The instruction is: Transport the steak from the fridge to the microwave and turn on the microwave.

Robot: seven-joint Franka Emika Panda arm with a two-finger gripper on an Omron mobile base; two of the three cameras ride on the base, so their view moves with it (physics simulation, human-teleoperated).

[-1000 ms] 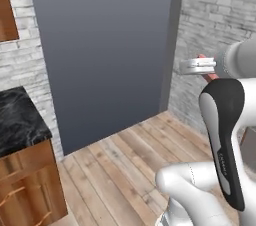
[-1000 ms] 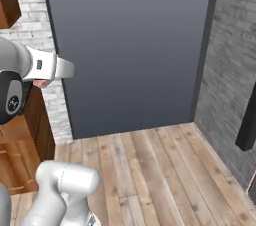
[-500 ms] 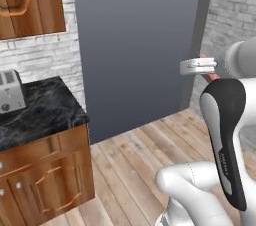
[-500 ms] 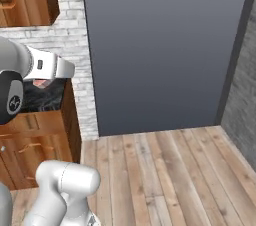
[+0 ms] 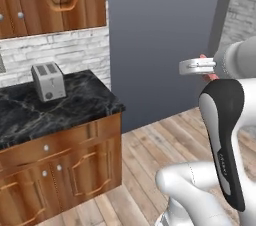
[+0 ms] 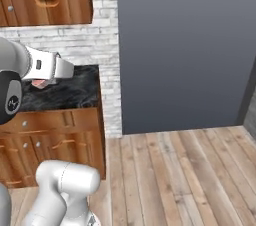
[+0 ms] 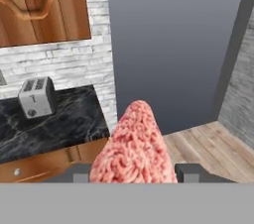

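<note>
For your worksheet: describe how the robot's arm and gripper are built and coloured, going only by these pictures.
The arm is made of smooth, rounded white segments with glossy black joint covers; one black cover carries small pale lettering. The hand is a white block with a small dark mark on its side. The gripper ends in two small, dark grey, square fingertips. No cables show.

A black marble counter (image 5: 60, 107) tops a run of brown wooden base cabinets (image 5: 60, 170) with small round knobs. A silver two-slot toaster (image 5: 48, 81) stands directly on it, near the white brick wall behind. Beside the cabinets, a pale wood plank floor (image 6: 185, 175) runs up to the foot of the dark grey panel (image 6: 185, 45).
</note>
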